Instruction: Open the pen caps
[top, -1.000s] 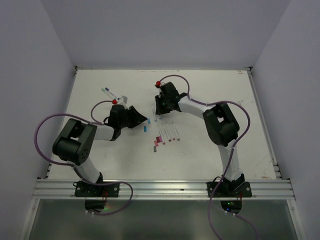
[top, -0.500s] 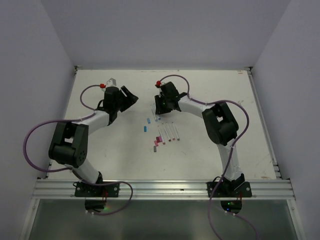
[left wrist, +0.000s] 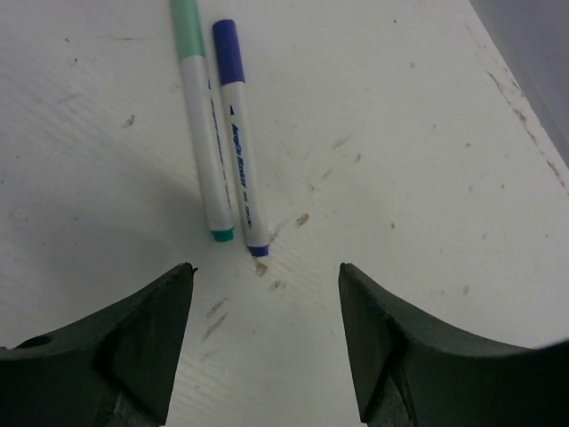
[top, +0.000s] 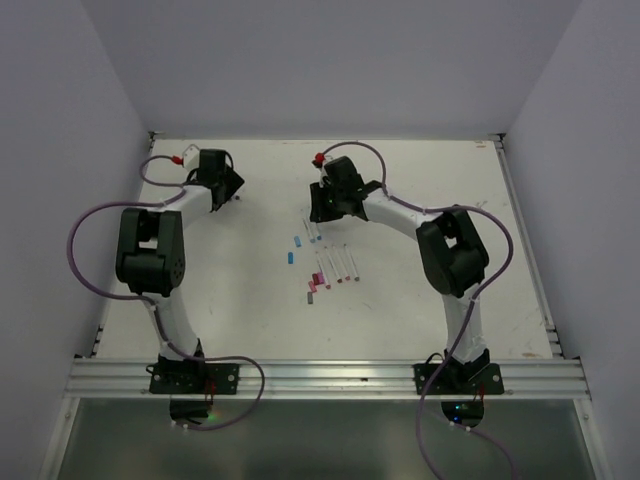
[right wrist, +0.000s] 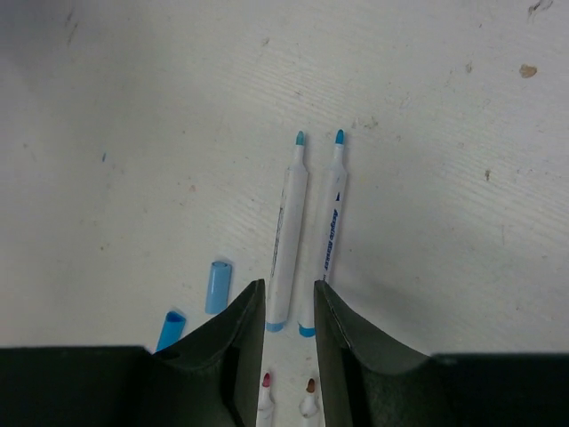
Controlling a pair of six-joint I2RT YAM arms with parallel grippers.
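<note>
Blue caps just beside right tool

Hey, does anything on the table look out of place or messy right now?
Nothing is spilled or broken. Two loose blue caps lie beside the uncapped blue pens, at different angles to each other. Two capped pens lie by themselves, away from the rest, at the far left of the table, which shows brown scuffs.

Scene lit softly from above, table washed bright white, faint shading seen at 11 o'clock in right wrist view, near fingers softened.
</note>
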